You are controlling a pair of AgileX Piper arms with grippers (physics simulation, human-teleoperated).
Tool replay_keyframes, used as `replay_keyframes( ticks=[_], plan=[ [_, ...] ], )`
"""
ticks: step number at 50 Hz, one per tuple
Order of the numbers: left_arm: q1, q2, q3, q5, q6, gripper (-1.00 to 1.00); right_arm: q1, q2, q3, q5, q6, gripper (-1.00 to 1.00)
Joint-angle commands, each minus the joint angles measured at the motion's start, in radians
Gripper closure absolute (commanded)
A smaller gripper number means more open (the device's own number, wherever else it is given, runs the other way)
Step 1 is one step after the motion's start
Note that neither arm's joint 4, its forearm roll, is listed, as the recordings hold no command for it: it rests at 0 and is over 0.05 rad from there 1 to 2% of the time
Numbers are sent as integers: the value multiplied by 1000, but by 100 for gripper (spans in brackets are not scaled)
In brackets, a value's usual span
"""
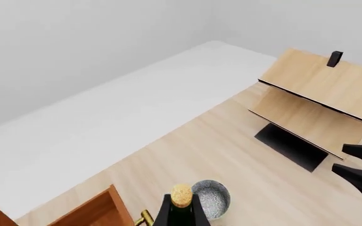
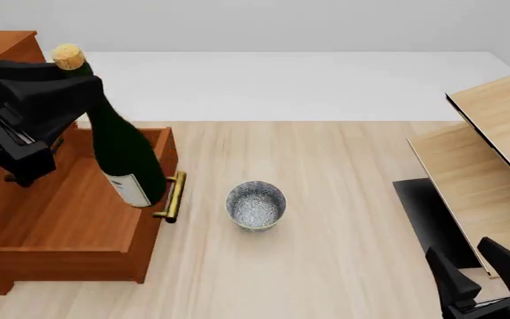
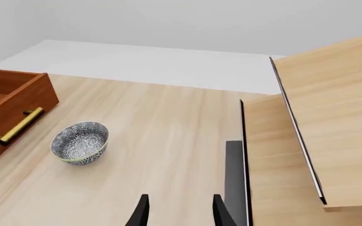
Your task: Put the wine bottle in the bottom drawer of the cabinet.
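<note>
A: Hand on the left (image 2: 56, 90) first: what does it hold?

B: Its fingers are clamped on the neck of the wine bottle (image 2: 124, 153), just below the cork. The bottle hangs tilted, cork toward the cabinet (image 2: 2, 46), its labelled base over the front edge of the bottom drawer (image 2: 69, 219).

A: And the drawer itself?

B: Pulled out of the cabinet, open on top, its brass handle (image 2: 174, 196) facing the bowl (image 2: 256, 205). The bottle's base is still in the air above the drawer.

A: What lies beyond the drawer?

B: The speckled grey bowl stands on the tabletop (image 2: 326, 173) near the handle, apart from it. Farther from the cabinet sits the pale wood furniture (image 2: 485, 153) with a black panel.

A: The other hand?

B: The right hand (image 3: 177, 212) hovers low beside that pale furniture, fingers parted and holding nothing.
</note>
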Motion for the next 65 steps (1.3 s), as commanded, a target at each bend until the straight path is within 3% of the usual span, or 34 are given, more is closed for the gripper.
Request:
replay_keyframes(
  ticks=[1,10,13,15,22,28,31,33,35,38,40,65],
  plan=[
    [80,0,-103,99,53,100,4,-6,0,9,5,-100],
    [117,33,-152,168,77,100,3,2,0,2,5,-100],
    [139,56,-184,202,35,100,4,9,0,-4,7,-100],
    [145,57,-194,209,56,100,6,16,0,-10,9,-100],
    [186,87,-234,266,31,100,4,9,0,-4,10,-100],
    [232,116,-231,307,77,100,8,14,0,-8,10,-100],
    [232,139,-255,325,12,100,7,8,0,-2,10,-100],
    [248,140,-246,317,55,100,7,7,0,-2,9,-100],
    [252,156,-253,323,22,100,7,10,0,-4,9,-100],
    [287,168,-230,309,53,100,8,18,0,-11,9,-100],
    [275,189,-238,328,16,100,8,15,0,-8,10,-100],
    [341,253,-182,274,17,100,10,19,0,-9,14,-100]
  ],
)
